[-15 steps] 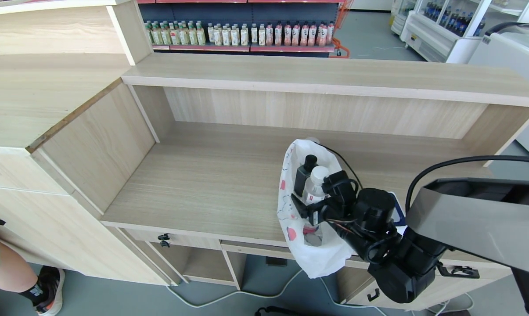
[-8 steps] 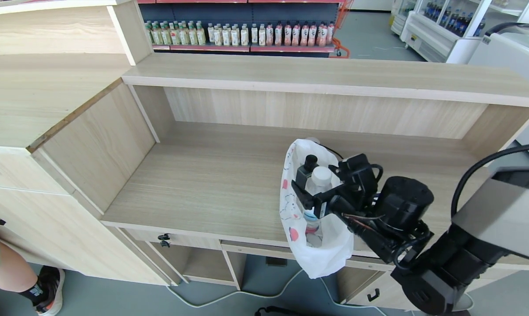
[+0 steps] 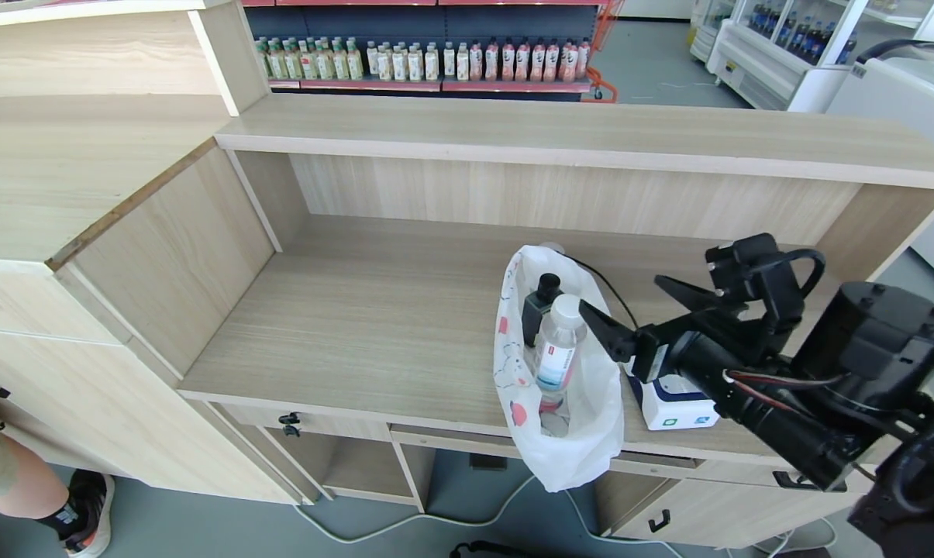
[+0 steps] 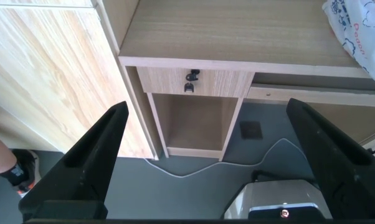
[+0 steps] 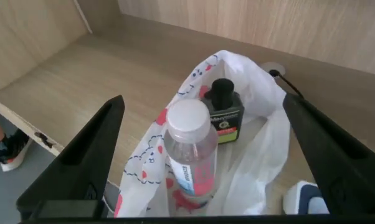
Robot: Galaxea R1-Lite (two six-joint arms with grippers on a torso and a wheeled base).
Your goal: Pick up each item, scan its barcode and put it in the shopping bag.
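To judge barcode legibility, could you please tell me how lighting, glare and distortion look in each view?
Head view: bright, even light, the white shopping bag very bright, and wide-angle stretch along the counter edges. Right wrist view: the clear bottle has a pale, glaring cap. Left wrist view: the recess under the counter lies in shade.

On worktop [image 3: 358, 325], front edge, right of ctr: shopping bag [image 3: 511, 380]. In bag: water bottle [image 3: 557, 345] upright, dark bottle [image 3: 540, 306] just behind it. Box [image 3: 672, 403] just right of bag; right end effector [image 3: 620, 294] above box.
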